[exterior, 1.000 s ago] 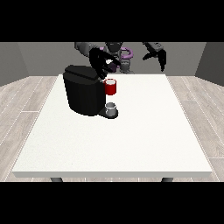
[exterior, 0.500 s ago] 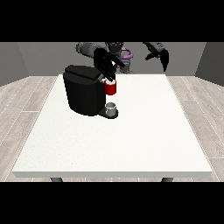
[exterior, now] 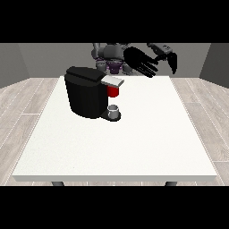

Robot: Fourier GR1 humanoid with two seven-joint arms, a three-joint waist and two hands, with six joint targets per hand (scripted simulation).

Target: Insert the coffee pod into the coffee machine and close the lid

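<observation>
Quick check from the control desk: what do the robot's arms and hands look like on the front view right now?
Both hands are black, with slim fingers and a thumb: the hand nearer the middle of the view and the hand at the view's right. The arm leading to the right-side hand is dark grey with paler grey segments. The torso behind is grey with purple parts. No cables or markings can be made out.

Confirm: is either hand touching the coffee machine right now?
No. The spread hand is raised beside the coffee machine, apart from it; the hand at the view's right is farther off.

Black coffee machine (exterior: 87, 96), white table (exterior: 134, 143)
</observation>
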